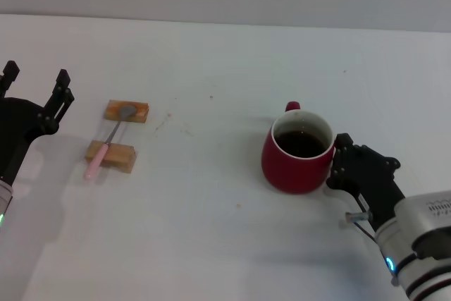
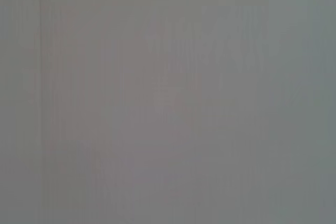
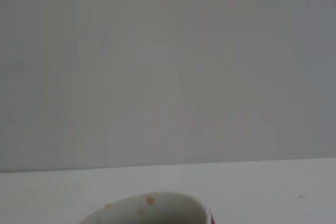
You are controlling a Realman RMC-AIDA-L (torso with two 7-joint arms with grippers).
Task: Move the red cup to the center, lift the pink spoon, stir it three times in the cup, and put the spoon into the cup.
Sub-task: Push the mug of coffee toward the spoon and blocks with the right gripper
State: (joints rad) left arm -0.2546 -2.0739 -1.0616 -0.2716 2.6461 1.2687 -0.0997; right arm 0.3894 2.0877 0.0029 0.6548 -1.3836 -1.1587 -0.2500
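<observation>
1. The rounded dark-red ceramic cup (image 1: 298, 151), with a white rim, a small red handle on its far side and a dark inside, stands upright on the white bench (image 1: 211, 230), right of the middle in the head view.
2. The right gripper (image 1: 338, 163), black, sits against the cup's right wall. I cannot tell whether its fingers are wide or narrow.
3. The right wrist view shows only a slice of the cup's white rim (image 3: 152, 211), speckled with small tan spots, and a plain grey wall beyond.
4. The small pink spoon (image 1: 109, 142), with a silver metal bowl and a pale pink handle, lies bridged across two tan wooden blocks (image 1: 118, 134): bowl on the far one, handle over the near one.
5. The left gripper (image 1: 35, 79), black, hangs at the bench's left edge, fingers spread wide and empty, near the blocks but apart from them.
6. Bare bench lies between cup and spoon. No writing can be read anywhere.
</observation>
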